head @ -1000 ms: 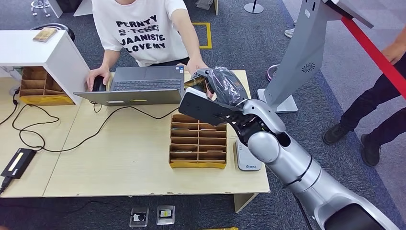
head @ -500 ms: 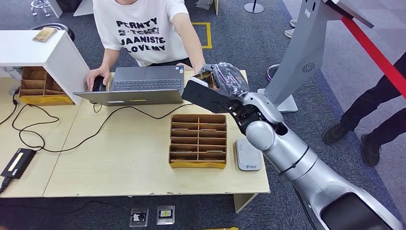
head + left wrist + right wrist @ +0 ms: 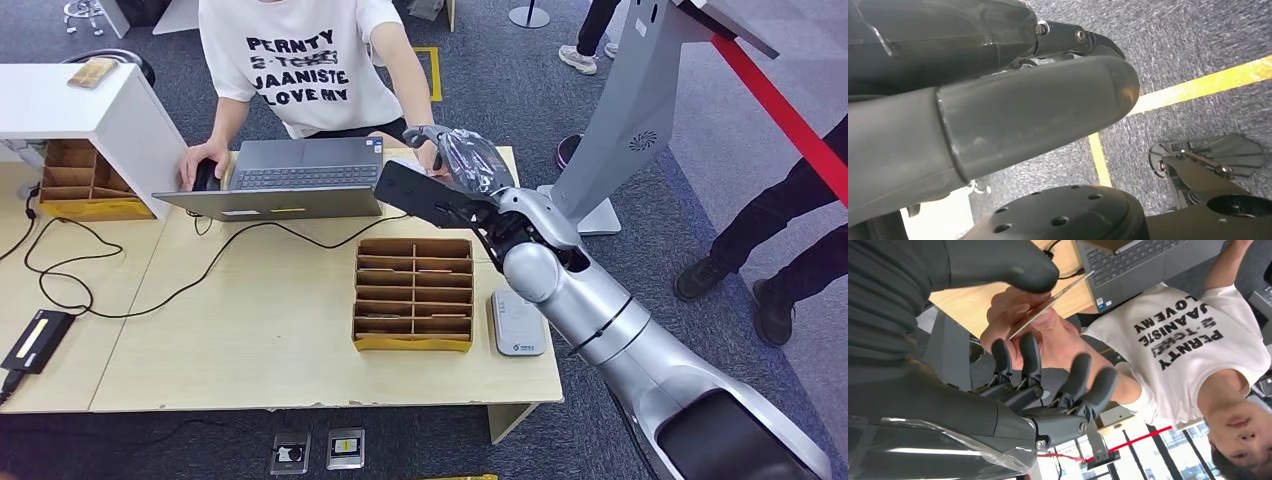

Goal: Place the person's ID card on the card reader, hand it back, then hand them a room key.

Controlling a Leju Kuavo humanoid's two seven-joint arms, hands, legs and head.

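Observation:
My right hand (image 3: 462,160) is stretched out over the table's far edge toward the person (image 3: 300,60). In the right wrist view a thin card (image 3: 1053,299) is seen edge-on in the person's hand (image 3: 1048,342), which sits between my thumb (image 3: 998,262) and my spread fingers (image 3: 1048,375). The thumb tip lies just over the card, and the fingers stand apart beneath the person's hand. A white card reader (image 3: 518,325) lies on the table near its front right corner. My left hand (image 3: 1048,90) hangs over the floor holding nothing.
A cardboard card organizer (image 3: 413,293) stands mid-table beside the reader. The person's laptop (image 3: 290,178) is open at the far edge, and cables (image 3: 100,280) trail left to a black device (image 3: 38,340). A grey kiosk stand (image 3: 640,110) rises on the right, with other people's legs (image 3: 780,250) nearby.
My right hand has moved further toward the person and slightly left. The yellowish card it carried now lies in the person's hand, and my fingers have spread.

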